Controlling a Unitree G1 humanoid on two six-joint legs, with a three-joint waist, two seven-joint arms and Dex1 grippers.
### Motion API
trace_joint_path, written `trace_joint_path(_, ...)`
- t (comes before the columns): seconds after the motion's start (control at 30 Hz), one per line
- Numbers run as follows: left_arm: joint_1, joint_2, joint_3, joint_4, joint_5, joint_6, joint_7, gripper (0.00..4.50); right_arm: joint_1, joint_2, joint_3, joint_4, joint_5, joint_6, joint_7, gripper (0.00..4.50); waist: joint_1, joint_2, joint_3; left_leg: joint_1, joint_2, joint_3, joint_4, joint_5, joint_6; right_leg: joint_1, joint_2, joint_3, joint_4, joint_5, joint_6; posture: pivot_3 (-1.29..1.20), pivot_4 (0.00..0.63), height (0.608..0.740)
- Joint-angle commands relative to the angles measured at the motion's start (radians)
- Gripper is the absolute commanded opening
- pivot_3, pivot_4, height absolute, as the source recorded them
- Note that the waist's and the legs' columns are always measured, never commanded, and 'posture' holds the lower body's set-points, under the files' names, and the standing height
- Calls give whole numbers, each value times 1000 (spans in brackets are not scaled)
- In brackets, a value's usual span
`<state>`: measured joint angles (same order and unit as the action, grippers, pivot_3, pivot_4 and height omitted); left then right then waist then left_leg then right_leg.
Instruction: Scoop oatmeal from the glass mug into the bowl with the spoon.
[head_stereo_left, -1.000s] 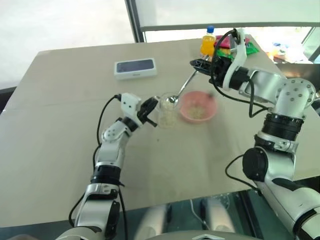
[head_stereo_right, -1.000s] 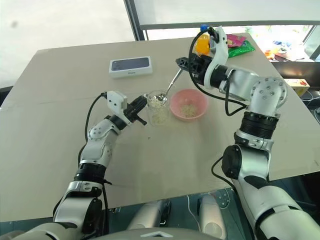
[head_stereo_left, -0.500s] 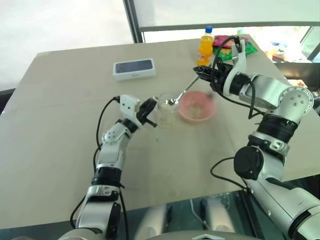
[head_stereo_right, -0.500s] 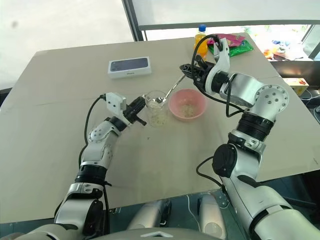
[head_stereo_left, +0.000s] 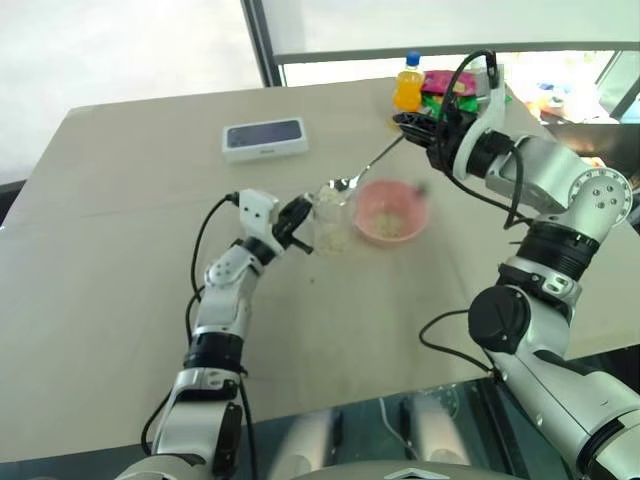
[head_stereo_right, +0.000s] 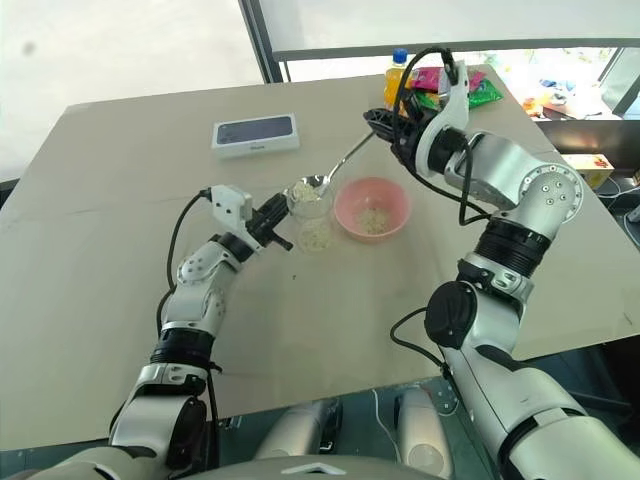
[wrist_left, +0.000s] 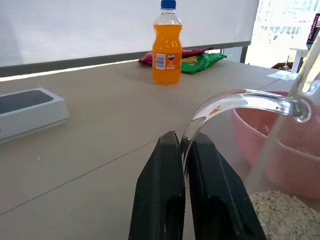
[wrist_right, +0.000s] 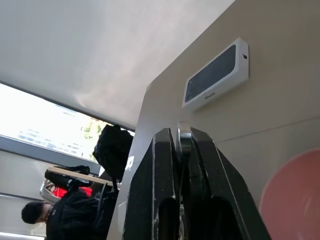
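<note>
— Room around the glass mug (head_stereo_right: 313, 222)?
— Tight: left gripper (head_stereo_right: 281, 220) on one side, pink bowl (head_stereo_right: 372, 208) just beside the other.
— Farther back?
— Phone box (head_stereo_right: 255, 133), orange soda bottle (head_stereo_right: 397, 76); the table's (head_stereo_right: 330, 340) near side lies bare.

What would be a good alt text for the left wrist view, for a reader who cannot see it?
The left gripper is shut on the clear handle of the glass mug, which holds oatmeal. The pink bowl stands just behind it; farther back on the table are an orange soda bottle and snack bags.
</note>
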<state>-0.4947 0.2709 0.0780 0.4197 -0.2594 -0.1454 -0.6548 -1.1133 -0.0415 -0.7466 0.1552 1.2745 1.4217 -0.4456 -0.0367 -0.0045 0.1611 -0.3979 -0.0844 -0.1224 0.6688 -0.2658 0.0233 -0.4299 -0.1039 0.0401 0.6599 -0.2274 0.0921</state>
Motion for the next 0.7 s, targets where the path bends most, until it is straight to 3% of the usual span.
trace_joint_path(0.03,14,-1,-18,60,28,-10,-11,30,-18,-47,6,-4,77,-49,-32,0,0,0,0,0,0,0,0,0,0,0,0,0,0,0,0,0,150,740)
trace_joint_path(0.4,37,-1,-19,90,20,-23,-19,30,60,-170,64,75,117,-153,-25,0,-3,4,-4,2,0,1,0,-2,5,1,0,1,0,0,0,0,150,740)
trace_joint_path(0.5,44,0,-18,83,17,-23,-14,30,93,-210,125,89,48,-183,58,0,-4,5,-4,2,0,2,0,-2,5,1,0,1,1,0,0,0,150,740)
trace_joint_path(0.7,63,3,-14,63,14,-18,-8,30,131,-317,375,17,-204,-296,327,0,-6,5,-5,2,0,2,0,-2,5,1,0,2,0,0,0,0,150,740)
